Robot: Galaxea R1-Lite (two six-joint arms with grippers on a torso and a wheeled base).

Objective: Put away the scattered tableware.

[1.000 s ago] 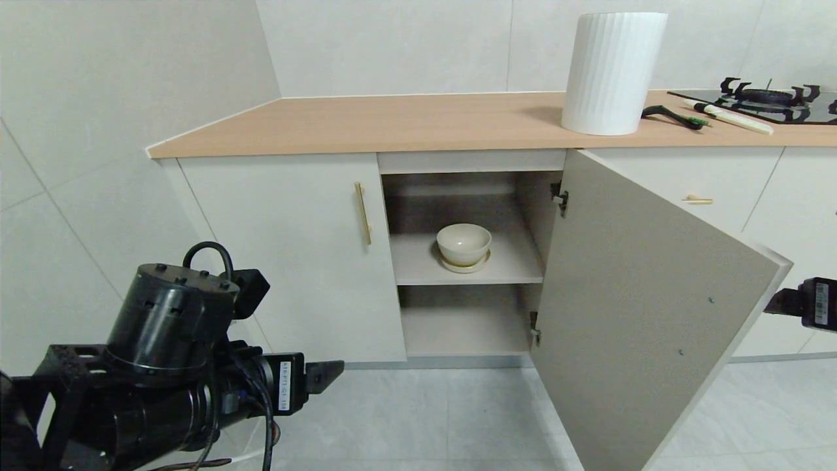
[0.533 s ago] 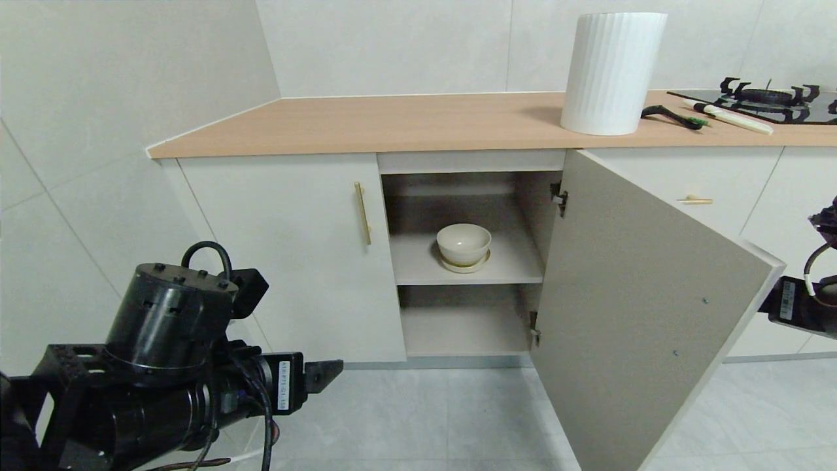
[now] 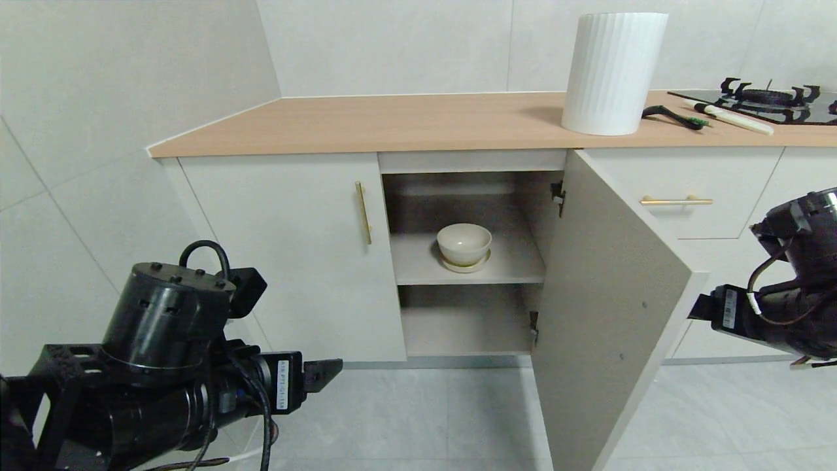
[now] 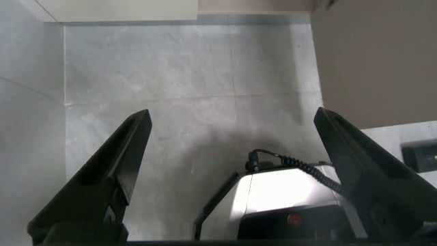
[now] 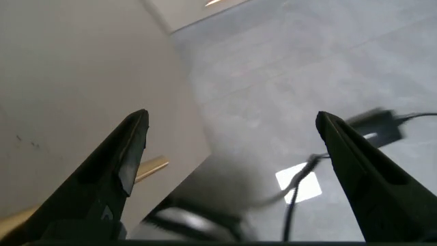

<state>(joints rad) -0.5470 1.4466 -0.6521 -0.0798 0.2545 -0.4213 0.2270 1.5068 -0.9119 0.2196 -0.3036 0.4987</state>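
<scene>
Item 1, left gripper [image 4: 232,119]: we record its fingers spread wide, holding nothing, low over the floor tiles [image 4: 191,75] in front of the closed left cabinet door [image 3: 288,255].

Item 2, right gripper [image 5: 232,117]: fingers likewise apart and empty. We place it just beside the outer face of the open cabinet door [image 3: 608,294], near its free edge and its gold handle [image 5: 153,167]; whether it touches, we cannot tell.

Item 3, bowl [image 3: 464,243]: cream, upright, seated on a saucer [image 3: 465,266] on the upper shelf [image 3: 516,261] of the open cabinet.

Item 4, wooden countertop [image 3: 392,121]: bears a white ribbed container [image 3: 611,72], with two long-handled utensils [image 3: 673,118] beside it and a hob [image 3: 771,98] beyond.
</scene>
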